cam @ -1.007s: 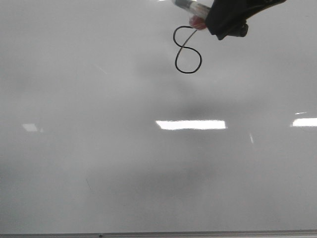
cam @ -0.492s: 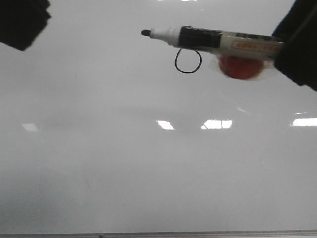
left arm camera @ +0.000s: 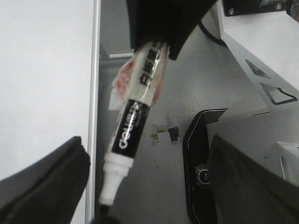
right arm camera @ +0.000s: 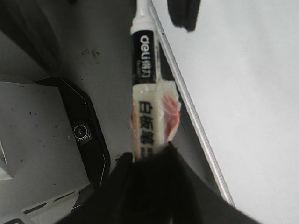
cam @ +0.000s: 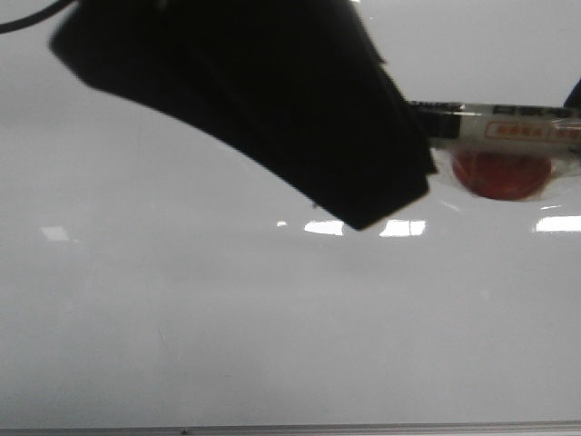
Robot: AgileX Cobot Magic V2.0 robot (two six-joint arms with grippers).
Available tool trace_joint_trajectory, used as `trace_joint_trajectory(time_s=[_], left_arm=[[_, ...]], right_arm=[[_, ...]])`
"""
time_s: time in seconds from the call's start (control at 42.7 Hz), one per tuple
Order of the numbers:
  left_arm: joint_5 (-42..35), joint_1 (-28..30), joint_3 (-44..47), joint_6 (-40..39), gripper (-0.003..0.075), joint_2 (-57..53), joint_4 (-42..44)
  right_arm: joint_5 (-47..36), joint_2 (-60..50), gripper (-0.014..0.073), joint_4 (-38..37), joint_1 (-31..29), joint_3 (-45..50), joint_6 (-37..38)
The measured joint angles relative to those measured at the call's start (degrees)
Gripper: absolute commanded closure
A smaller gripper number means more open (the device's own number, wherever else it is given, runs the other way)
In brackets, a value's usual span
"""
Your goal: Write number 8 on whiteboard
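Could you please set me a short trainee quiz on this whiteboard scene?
1. Fill in: the fingers of the left end effector stand ___ on either side of the marker tip.
2. Which one grips the marker barrel? A: left end effector. B: right end effector. C: neither.
3. True or false: the number 8 can be read on the whiteboard in the front view.

Key:
1. open.
2. B.
3. False; the left arm blocks that part of the board.
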Motion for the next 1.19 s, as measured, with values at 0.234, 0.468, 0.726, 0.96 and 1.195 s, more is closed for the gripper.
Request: trace_joint_trajectory(time_s=[0.234,0.468,0.726,0.96,1.195], left_arm=[[-3.24,-0.82,-0.73,0.4,0.0405,2.27,-0.13],[-3.73,-0.82,-0.73,0.49,0.0617,2.36,-0.13],[-2.35,-1.15,-0.73,1.83,0.0734,2.36,0.21],[-3.05,-1.17,-0.99,-1.67,0.0731,2.36,1.22],[-1.06,1.83,-2.41,-22.49,0.073,0.84,20.64]], right_arm=[[0.09,0.0,0.0653,0.0,0.0,0.0,-0.13],[-0.02,0.0,0.0641,0.0,0.0,0.0,-0.13],[0.19,0.0,0.0318,-0.22,0.0,0.0,-1.71],[1.44,-0.14,0.0074,-1.55,0.0,-0.38,1.31],[9.74,-6.34,0.0074,-17.85,0.0,-1.75,20.62]])
